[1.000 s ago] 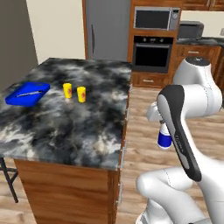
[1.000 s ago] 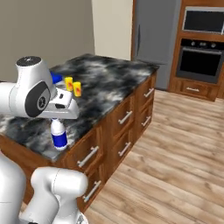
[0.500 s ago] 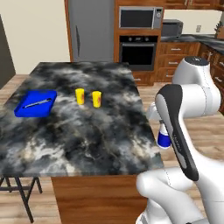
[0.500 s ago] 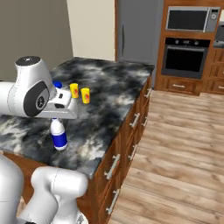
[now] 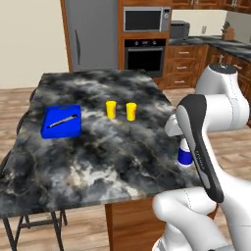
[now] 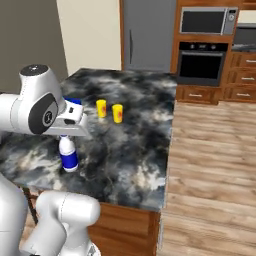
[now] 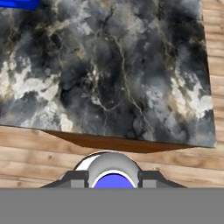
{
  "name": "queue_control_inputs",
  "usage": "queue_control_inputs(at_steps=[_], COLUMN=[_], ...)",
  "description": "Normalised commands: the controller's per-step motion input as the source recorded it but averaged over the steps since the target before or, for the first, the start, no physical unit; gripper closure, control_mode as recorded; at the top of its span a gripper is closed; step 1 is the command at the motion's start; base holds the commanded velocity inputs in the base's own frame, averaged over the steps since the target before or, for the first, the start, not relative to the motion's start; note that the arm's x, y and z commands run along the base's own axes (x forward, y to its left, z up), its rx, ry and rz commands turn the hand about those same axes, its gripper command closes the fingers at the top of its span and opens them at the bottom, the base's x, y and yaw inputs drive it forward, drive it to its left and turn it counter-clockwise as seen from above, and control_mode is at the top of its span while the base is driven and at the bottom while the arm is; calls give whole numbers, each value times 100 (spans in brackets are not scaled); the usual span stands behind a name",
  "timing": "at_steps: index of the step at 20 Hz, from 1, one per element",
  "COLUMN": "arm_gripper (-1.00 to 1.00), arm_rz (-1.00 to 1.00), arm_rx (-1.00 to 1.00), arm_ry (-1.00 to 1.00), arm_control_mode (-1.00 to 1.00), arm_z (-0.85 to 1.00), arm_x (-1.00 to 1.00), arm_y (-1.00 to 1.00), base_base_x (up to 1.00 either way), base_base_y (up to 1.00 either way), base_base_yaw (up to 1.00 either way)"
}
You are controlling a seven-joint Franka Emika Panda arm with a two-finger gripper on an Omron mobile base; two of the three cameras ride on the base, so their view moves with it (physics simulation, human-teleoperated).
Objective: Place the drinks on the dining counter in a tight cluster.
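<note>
Now the small white bottle with the blue label and cap (image 6: 68,154) is carried in the claw (image 6: 70,131), pinched near its top, and it is seen hanging at the near edge of the large island counter with the black-and-grey marbled stone top (image 5: 103,147). From the hand view, the blue cap (image 7: 113,181) is framed between the finger tips, and wooden floor (image 7: 131,157) is seen directly beneath, so the bottle is judged to be just off the counter's edge, not yet over stone.

Risk is judged as follows: if the bottle were released here, it could be dropped to the floor; if it were brought in too low, its base could be struck against the counter's rim and tipped in the grip. A grip so near the top leaves the body free to swing.

On the counter, two small yellow cups (image 5: 121,110) are seen side by side near the middle, and a flat blue tray with a utensil on it (image 5: 61,121) lies well to their left. Neither is judged to stand in the way: the near stretch of stone is bare. Dark metal stool legs (image 5: 34,223) are seen below the left corner.
</note>
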Motion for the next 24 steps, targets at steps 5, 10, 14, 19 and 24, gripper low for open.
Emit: queue_control_inputs(at_steps=[5,10,14,19,24], arm_gripper=[100,100,100,100,100], arm_rz=[0,0,0,0,0], arm_rx=[0,0,0,0,0], arm_ry=[0,0,0,0,0], arm_control_mode=[100,100,100,100,100], arm_z=[0,0,0,0,0], arm_x=[0,0,0,0,0], arm_y=[0,0,0,0,0], base_base_x=[2,46,82,23,69], base_base_y=[100,96,27,6,39], base_base_yaw=[-5,-12,-9,0,-1])
